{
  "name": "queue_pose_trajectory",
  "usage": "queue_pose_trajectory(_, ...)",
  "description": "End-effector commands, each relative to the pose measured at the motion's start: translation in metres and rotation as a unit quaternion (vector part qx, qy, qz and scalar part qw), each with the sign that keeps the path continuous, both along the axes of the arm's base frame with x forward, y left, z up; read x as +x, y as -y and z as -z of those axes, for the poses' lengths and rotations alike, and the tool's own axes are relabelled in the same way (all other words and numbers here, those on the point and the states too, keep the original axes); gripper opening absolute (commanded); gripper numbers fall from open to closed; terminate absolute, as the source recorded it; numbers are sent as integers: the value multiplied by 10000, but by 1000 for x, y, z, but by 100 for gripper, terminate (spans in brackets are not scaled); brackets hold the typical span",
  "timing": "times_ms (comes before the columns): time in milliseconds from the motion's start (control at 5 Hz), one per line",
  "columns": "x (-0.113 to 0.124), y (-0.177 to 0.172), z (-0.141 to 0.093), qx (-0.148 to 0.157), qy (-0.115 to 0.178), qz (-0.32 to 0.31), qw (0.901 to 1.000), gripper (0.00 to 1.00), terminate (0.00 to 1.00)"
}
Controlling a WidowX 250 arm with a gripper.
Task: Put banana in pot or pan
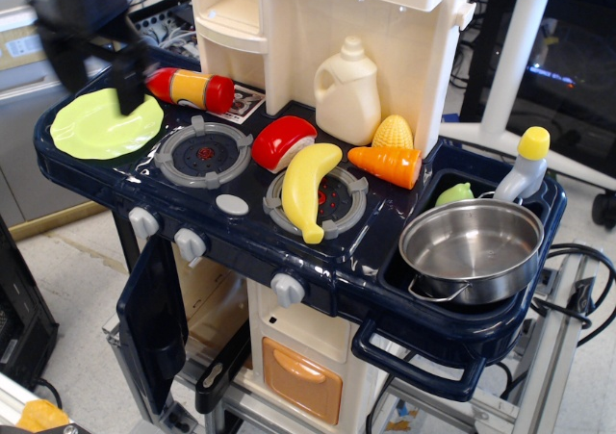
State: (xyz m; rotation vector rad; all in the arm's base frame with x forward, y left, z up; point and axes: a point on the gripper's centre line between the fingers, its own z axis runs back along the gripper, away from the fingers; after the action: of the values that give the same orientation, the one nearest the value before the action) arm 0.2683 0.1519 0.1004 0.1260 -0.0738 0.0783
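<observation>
The yellow banana (306, 186) lies across the right burner (339, 203) of the toy stove, long axis running front to back. The shiny steel pan (472, 246) sits empty in the sink recess at the right, wire handle toward the front. My gripper (123, 86) is a dark, motion-blurred shape at the top left, above the far edge of the green plate (96, 128) and far from the banana. The blur hides how its jaws stand. It holds nothing that I can see.
A red ketchup bottle (192, 89), a red-and-white food piece (282, 140), a white jug (348, 92), a corn cob (393, 132) and an orange carrot (387, 165) stand behind the banana. A yellow-capped bottle (525, 165) and a green piece (454, 194) sit behind the pan.
</observation>
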Motion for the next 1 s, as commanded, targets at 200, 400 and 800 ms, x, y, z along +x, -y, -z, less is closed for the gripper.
queue_pose_trajectory(200, 12, 90, -41, 162, 238, -566, 9980, 100, 0)
queue_pose_trajectory(400, 15, 115, -31, 156, 340, -614, 9974, 100, 0)
queue_pose_trajectory(800, 24, 126, 6, -306, 485, -653, 9962, 100, 0)
